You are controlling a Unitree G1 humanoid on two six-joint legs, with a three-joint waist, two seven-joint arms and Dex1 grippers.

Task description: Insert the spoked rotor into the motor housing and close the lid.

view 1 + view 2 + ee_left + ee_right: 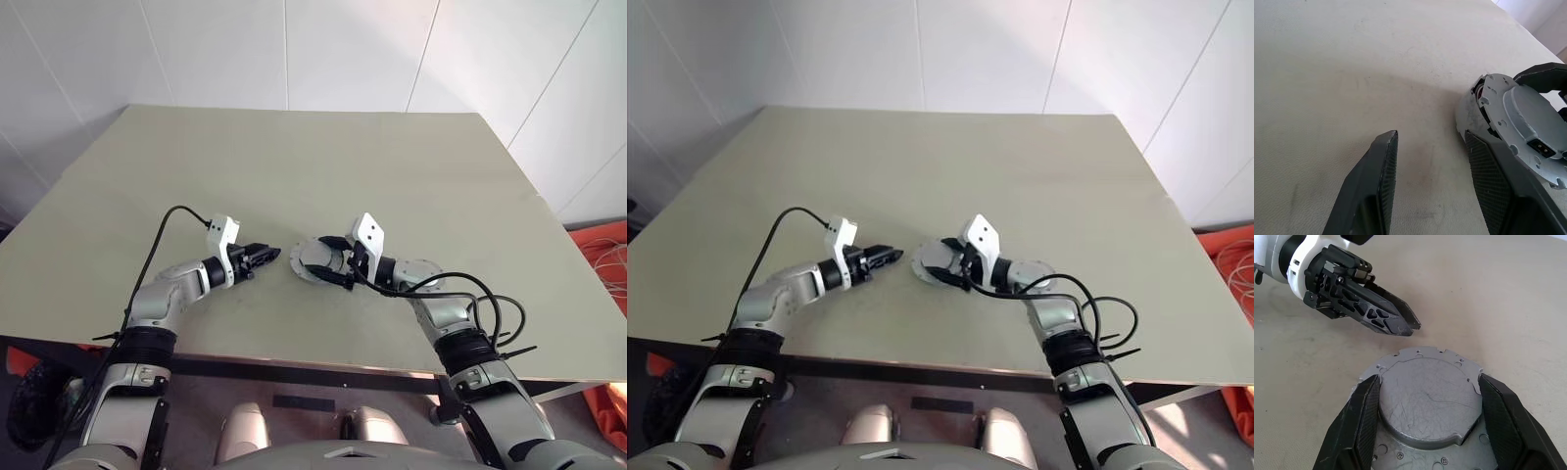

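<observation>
the right gripper (1425, 396) straddles the motor housing (1425, 406) near the tabletop's (294, 157) front edge, jaws not plainly clamped; squeeze evenly. the left gripper (1430, 171) waits open beside it.

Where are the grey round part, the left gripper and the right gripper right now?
Grey round part (1427, 396): right wrist view, flat raised centre.
Left gripper (1400, 325): right wrist view, between its fingertips.
Right gripper (1427, 387): right wrist view, between its fingertips, either side of the part.

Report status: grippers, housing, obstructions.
Left gripper open, empty. Right gripper at the round grey metal motor housing, on the beige table. Left fingers close beside it.
</observation>
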